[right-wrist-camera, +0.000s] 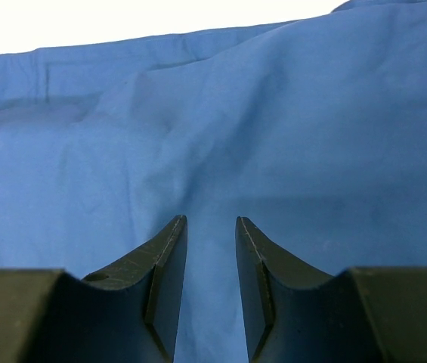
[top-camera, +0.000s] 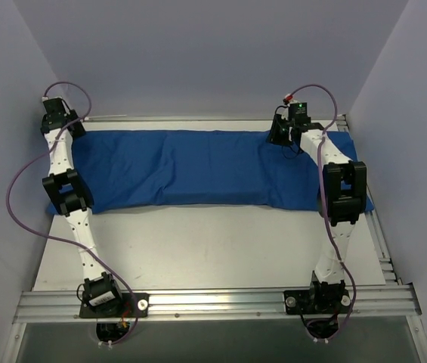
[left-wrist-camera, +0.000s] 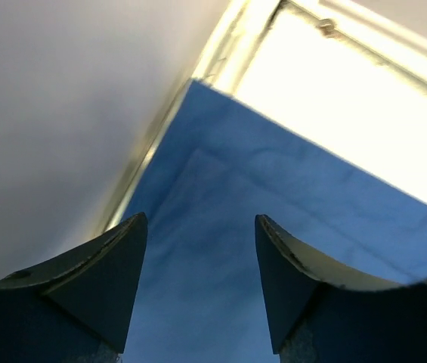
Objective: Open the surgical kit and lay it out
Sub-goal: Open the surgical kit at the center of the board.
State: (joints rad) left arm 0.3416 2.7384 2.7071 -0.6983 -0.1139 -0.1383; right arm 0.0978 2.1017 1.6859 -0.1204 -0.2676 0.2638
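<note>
Two empty grippers over folded blue cloth wrap (top-camera: pixel 190 170) along table (top-camera: pixel 221 249) far edge: left gripper (left-wrist-camera: pixel 202 221) wide at far-left corner, right gripper (right-wrist-camera: pixel 211 221) narrow near far-right, likely seeking flaps.

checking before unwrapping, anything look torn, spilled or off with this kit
Nothing stands out. The blue cloth wrap lies folded in a long strip across the far side of the table, wrinkled but untorn, with no spills.
</note>
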